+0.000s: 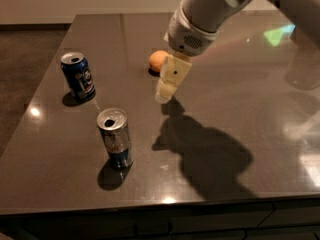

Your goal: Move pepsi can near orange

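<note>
The pepsi can [78,76], dark blue with a round logo and a silver top, stands upright at the left of the dark table [235,109]. The orange [157,61] lies near the table's middle, partly covered by my arm. My gripper [164,96] hangs above the table just in front of the orange, to the right of the pepsi can and well apart from it. It holds nothing.
A taller silver-and-blue can [116,137] stands upright in front of the pepsi can, nearer the table's front edge. My arm casts a large shadow on the table right of it. The table's left and front edges drop to the floor.
</note>
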Controlling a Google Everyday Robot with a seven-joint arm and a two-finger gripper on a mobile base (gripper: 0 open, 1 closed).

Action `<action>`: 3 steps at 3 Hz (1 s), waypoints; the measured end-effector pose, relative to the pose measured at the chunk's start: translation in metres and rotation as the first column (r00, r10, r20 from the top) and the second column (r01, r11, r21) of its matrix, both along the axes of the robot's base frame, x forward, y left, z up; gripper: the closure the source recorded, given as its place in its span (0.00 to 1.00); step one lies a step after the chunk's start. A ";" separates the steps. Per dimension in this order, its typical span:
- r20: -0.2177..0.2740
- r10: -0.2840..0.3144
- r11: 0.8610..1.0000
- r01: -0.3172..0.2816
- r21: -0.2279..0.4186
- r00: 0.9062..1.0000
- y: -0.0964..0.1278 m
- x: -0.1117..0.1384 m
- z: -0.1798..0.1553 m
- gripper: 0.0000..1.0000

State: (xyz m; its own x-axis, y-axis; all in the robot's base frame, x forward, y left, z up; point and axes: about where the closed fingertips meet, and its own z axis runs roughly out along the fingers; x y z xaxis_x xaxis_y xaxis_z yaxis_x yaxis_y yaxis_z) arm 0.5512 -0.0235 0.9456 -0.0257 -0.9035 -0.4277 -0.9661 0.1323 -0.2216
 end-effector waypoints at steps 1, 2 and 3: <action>0.001 0.026 0.997 -0.026 0.069 1.000 0.041 0.016 -0.001 0.00; 0.001 0.054 0.988 -0.053 0.143 0.999 0.094 0.038 -0.001 0.00; -0.018 0.076 0.982 -0.072 0.174 0.997 0.129 0.050 -0.006 0.00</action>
